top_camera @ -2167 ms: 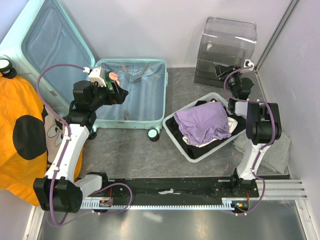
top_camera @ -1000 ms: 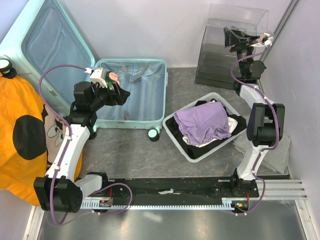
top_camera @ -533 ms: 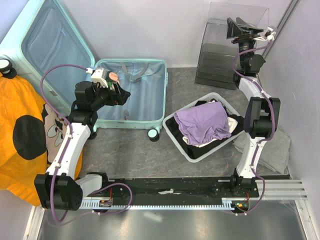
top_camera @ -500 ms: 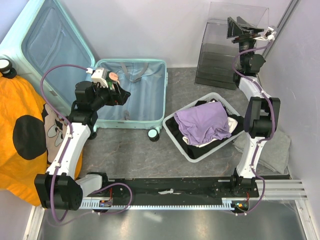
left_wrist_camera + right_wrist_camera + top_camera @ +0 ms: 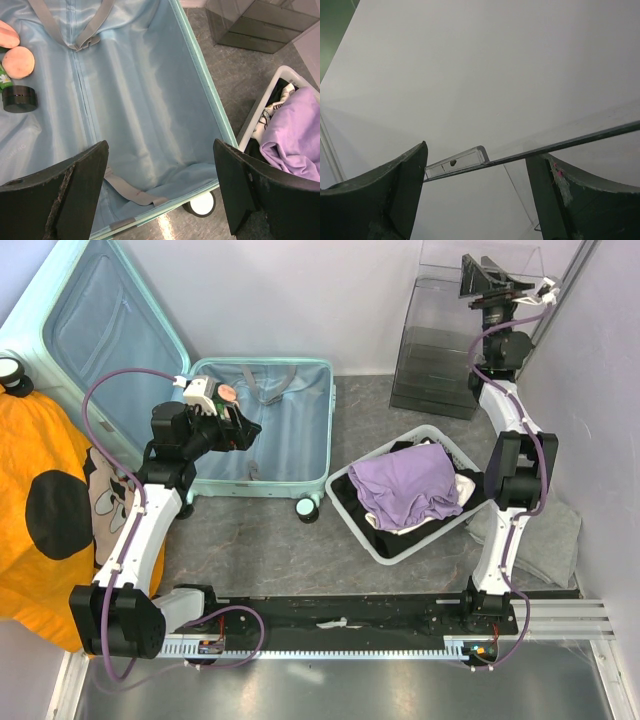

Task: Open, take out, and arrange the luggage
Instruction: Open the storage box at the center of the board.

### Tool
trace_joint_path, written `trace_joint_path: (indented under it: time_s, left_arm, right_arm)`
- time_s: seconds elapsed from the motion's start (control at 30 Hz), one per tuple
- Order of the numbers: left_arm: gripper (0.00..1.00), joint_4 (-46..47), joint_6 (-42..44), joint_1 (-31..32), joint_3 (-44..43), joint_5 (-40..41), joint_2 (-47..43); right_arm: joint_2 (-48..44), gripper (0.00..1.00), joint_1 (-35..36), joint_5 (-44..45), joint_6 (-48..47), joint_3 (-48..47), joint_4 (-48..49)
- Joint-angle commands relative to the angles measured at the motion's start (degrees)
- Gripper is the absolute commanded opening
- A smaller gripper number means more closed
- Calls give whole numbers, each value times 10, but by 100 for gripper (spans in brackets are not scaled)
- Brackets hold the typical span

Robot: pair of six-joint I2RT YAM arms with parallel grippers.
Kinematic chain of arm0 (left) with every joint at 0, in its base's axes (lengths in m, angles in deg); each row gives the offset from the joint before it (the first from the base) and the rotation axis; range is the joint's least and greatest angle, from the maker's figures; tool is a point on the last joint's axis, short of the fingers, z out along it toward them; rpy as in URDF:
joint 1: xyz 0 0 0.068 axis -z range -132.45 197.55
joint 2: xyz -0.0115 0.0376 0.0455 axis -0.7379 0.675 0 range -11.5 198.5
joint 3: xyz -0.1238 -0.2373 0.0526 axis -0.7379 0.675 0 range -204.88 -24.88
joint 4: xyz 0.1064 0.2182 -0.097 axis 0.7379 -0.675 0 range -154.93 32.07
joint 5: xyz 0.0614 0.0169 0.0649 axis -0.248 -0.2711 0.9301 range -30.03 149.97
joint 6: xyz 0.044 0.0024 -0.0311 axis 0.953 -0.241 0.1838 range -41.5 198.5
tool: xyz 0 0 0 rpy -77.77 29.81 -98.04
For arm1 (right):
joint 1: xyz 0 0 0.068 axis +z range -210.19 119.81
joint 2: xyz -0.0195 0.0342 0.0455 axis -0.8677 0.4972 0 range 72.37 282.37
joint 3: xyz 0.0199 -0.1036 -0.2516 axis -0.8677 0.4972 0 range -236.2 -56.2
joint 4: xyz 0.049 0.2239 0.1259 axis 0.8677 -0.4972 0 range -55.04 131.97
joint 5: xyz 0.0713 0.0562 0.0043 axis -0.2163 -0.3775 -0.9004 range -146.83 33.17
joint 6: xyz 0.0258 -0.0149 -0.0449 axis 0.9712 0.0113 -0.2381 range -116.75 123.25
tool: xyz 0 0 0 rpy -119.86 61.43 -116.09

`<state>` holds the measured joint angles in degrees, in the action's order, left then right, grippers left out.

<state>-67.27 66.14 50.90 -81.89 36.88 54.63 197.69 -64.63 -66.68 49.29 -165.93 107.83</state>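
Suitcase [image 5: 290,435]: mint hard shell, lying open at the back left of the counter [image 5: 260,550]. The base is flat on the counter. The lid [image 5: 100,330] is swung up at the back left corner. Pale blue lining shows in both halves.

Orange cloth [image 5: 30,440] with a black spot is piled at the left, beside the lid and the left arm.

Clear box [image 5: 450,370] is at the back right, well apart from the suitcase.

White basket [image 5: 383,558] sits in front of the clear box, near the suitcase's front right wheel [image 5: 308,509] and set diagonal to the counter edge. A purple garment [image 5: 405,485] is on top, with black and white clothes under it.

Folded grey cloth [image 5: 555,540] lies on the counter, right of the right arm.

Left gripper [image 5: 160,150] hovers over the suitcase base, jaws spread wide, nothing between them.

Right gripper [image 5: 476,152] is raised high at the top of the clear box, jaws wide apart. A clear panel edge with a small clear tab [image 5: 455,161] crosses the gap beyond the fingers. No grip on it is visible.

Small stuff in the base, left wrist view:
- Grey straps [image 5: 75,25] meet at a buckle at the top of the view.
- Another grey strap [image 5: 127,190] lies at the bottom edge.
- In the top left corner are a peach-coloured round item [image 5: 17,62], a black round cap [image 5: 19,98] and a sliver of a green bottle [image 5: 4,82], all close together. Can't tell whether they touch.
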Motion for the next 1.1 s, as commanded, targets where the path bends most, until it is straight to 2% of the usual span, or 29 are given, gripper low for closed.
trace_joint_path:
  time_s: [0.0, 0.2, 0.43, 0.77, 1.07]
  left_arm:
    - [92, 11, 3, -1, -6, -2, -5]
    - [92, 11, 4, -1, -6, 0, -12]
    - [92, 11, 2, -1, -5, 2, -13]
    - [92, 12, 8, -1, -5, 9, -16]
    - [92, 9, 13, -1, -4, 17, -17]
  right_arm:
    - [17, 86, -5, 36, -13, -96, -49]
    - [24, 88, -6, 95, -43, -145, -174]
    - [55, 93, -6, 110, -51, -238, -251]
    - [55, 98, -6, 134, -32, -254, -240]
    - [48, 98, -6, 171, -32, -280, -251]
